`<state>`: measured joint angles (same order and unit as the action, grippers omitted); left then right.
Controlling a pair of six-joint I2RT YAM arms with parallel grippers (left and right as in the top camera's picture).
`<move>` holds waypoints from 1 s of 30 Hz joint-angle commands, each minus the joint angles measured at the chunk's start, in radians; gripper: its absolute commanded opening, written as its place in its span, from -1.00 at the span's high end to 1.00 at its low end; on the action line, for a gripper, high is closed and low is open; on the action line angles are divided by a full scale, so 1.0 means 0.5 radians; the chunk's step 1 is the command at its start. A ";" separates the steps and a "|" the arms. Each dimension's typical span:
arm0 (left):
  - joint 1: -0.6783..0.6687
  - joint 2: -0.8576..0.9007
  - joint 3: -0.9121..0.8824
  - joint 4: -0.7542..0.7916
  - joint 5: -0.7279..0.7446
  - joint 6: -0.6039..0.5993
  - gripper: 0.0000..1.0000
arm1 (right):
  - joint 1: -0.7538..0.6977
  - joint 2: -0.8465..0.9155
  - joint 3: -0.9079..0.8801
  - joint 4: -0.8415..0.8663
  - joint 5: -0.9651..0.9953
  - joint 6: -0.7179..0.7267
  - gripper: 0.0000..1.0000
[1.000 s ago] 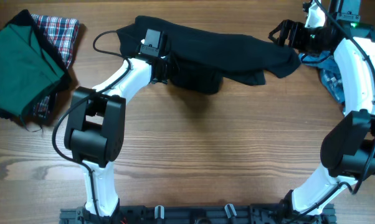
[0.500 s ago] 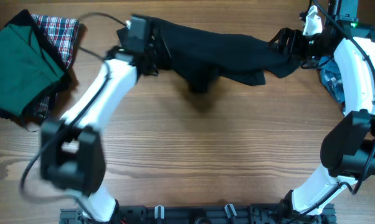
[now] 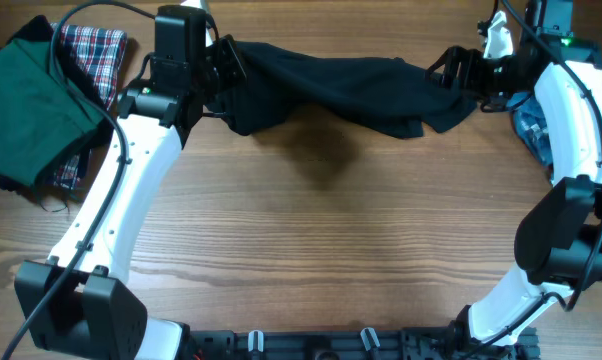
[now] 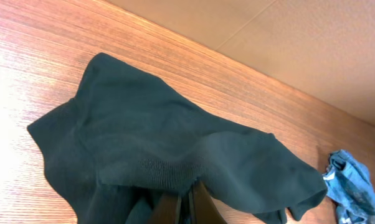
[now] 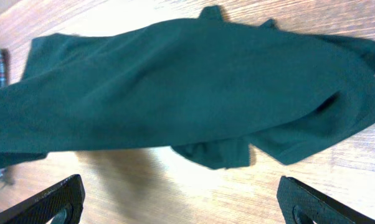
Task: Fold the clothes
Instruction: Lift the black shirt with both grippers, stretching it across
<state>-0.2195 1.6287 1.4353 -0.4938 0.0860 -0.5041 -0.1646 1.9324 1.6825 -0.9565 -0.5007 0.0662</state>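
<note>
The left pincer (image 3: 224,72) is clamping tight on the left end of the black shirt (image 3: 351,82), which is stretching as a bunched band across the far side of the wooden surface (image 3: 331,230). The right pincer (image 3: 449,68) is standing wide beside the shirt's right end, gripping nothing. A smaller blue garment (image 3: 531,125) is lying crumpled at the far right, partly under the right arm.

Four garments are counted: one black shirt (image 3: 331,85) across the top centre, one blue garment (image 3: 529,125) at the upper right edge, and one green garment (image 3: 26,100) and one plaid garment (image 3: 96,50) at the upper left. Two arms are seen, a left arm (image 3: 121,210) and a right arm (image 3: 571,130), over one table (image 3: 331,240).
</note>
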 commanded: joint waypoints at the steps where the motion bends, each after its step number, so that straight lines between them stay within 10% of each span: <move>1: 0.027 -0.142 0.023 0.009 -0.089 0.108 0.92 | 0.012 0.118 -0.105 0.104 0.082 -0.051 -0.99; 22: 0.087 -0.521 0.023 -0.041 -0.282 0.166 0.92 | 0.237 0.153 -0.204 -0.103 0.266 -0.182 -0.99; 30: 0.111 -0.520 0.023 -0.114 -0.282 0.210 0.92 | 0.280 0.153 -0.608 0.272 0.507 0.179 -0.97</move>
<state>-0.1753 1.3872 1.4353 -0.5518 -0.0334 -0.4377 -0.0277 2.0045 1.4158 -0.8455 -0.3080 0.0689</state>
